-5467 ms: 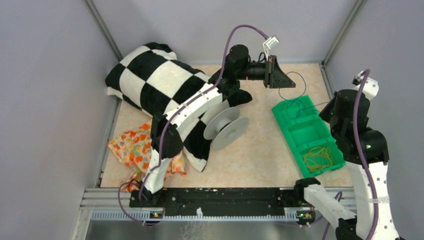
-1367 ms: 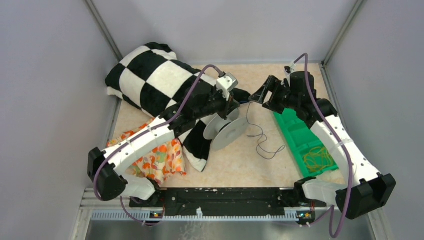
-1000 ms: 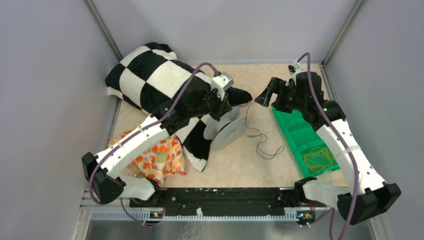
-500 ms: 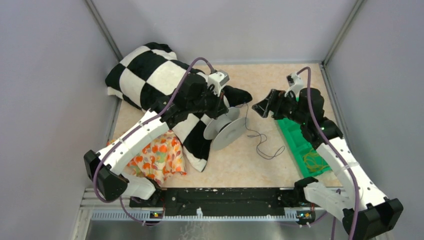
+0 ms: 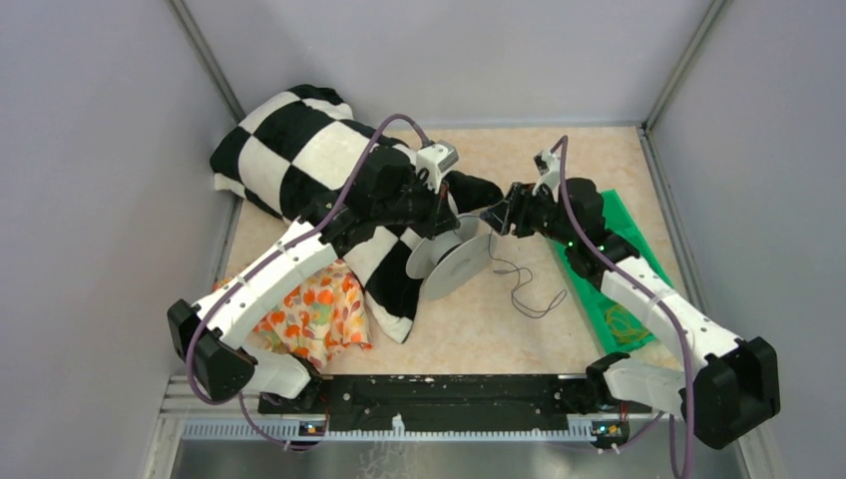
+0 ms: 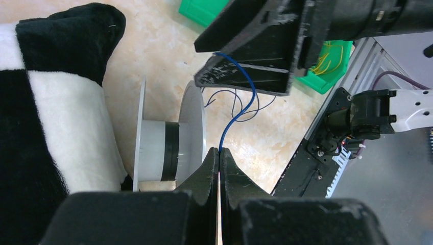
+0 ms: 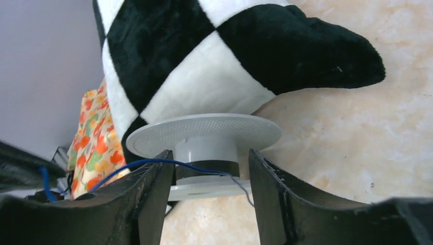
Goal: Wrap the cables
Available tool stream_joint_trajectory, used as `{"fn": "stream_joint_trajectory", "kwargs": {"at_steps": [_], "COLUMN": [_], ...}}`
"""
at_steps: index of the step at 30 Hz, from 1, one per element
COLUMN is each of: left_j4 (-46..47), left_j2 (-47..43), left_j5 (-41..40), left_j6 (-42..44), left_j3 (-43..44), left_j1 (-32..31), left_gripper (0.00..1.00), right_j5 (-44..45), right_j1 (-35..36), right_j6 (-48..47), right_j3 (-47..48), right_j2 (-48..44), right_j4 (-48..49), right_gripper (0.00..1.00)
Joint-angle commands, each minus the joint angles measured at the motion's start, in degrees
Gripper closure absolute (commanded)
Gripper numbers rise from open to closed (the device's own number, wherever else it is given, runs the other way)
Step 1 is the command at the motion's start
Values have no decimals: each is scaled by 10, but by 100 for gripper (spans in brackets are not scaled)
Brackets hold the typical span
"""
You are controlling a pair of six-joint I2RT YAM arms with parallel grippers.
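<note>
The cable (image 5: 520, 286) is a thin dark-blue wire lying in loops on the table right of the grey spool (image 5: 454, 257). My left gripper (image 6: 219, 151) is shut on the cable's upper end, just above the spool (image 6: 168, 148). From there the cable (image 6: 244, 104) arcs up between the fingers (image 6: 245, 76) of my right gripper. In the right wrist view my right gripper (image 7: 212, 173) is open. The cable (image 7: 153, 162) crosses the gap over the left finger, in front of the spool (image 7: 204, 135). Seen from above, the left gripper (image 5: 457, 215) and the right gripper (image 5: 496, 219) nearly meet.
A black-and-white checkered pillow (image 5: 299, 150) lies at the back left, under the left arm and against the spool. A floral cloth (image 5: 309, 309) sits in front of it. A green bin (image 5: 638, 264) with yellow rubber bands (image 5: 624, 321) lies under the right arm.
The right arm has swung left from the green bin to the spool, and its jaws have opened and are now closing around the cable. The left gripper has opened and shut again on the cable, moving left and down to the spool.
</note>
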Motion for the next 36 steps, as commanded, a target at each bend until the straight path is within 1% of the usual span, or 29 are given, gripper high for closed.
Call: {"fn": "stream_joint_trajectory", "kwargs": {"at_steps": [1, 3, 4, 6, 10, 13, 14, 18, 24, 26, 29, 32, 36], "left_j4": [20, 12, 9, -4, -24, -1, 8, 18, 9, -2, -18, -39, -59], "left_j2": [-15, -15, -15, -13, -10, 0, 8, 44, 72, 74, 66, 53, 30], "left_j5": [17, 23, 34, 36, 18, 53, 70, 92, 67, 62, 56, 59, 60], "left_j6": [-6, -2, 1, 10, 24, 12, 7, 2, 15, 21, 26, 30, 29], "left_j3": [-7, -7, -10, -14, -30, -40, -39, -11, 39, 47, 46, 45, 35], "left_j1": [3, 4, 4, 4, 4, 4, 4, 1, 2, 2, 1, 2, 2], "left_gripper": [100, 100, 100, 100, 100, 100, 100, 100, 100, 100, 100, 100, 100], "right_j5": [59, 78, 85, 102, 124, 132, 139, 187, 218, 215, 195, 153, 67], "right_j1": [5, 5, 5, 5, 5, 5, 4, 4, 5, 4, 4, 4, 4], "right_j6": [6, -17, -31, -54, -85, -109, -116, -128, -126, -123, -120, -118, -94], "right_j3": [2, 21, 28, 37, 57, 77, 82, 79, 64, 58, 52, 54, 80], "right_j2": [18, 22, 22, 16, 6, -3, -7, -38, -62, -63, -61, -58, -36], "right_j4": [65, 36, 11, -17, -69, -111, -122, -140, -156, -170, -189, -189, -172], "right_gripper": [45, 47, 52, 65, 82, 98, 100, 100, 100, 92, 84, 76, 72]}}
